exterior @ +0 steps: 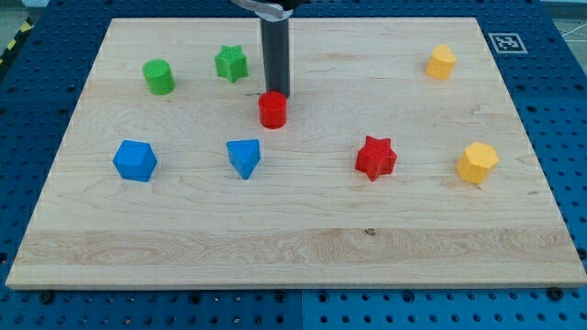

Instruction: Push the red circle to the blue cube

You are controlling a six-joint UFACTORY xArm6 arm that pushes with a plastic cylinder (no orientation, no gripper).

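The wooden board [303, 247] is shown with the red circle [272, 110] taken as landmark. The tip [276, 93] of the dark rod is seen just above the red circle toward the view's top, touching it or very nearly so; no jaws are fitted, so nothing is held and contact is by the rod's end alone. The blue cube [135, 160] lies well apart from the red circle, toward the view's left and somewhat toward the view's bottom. A push toward it is judged to require the tip on the circle's right and upper side, which its present place only partly gives. A blue triangular block [244, 157] sits near the red circle, below and slightly left, close to the intended path. No brand or legible writing is visible; a square black-and-white marker [503, 42] is noted at the upper right.
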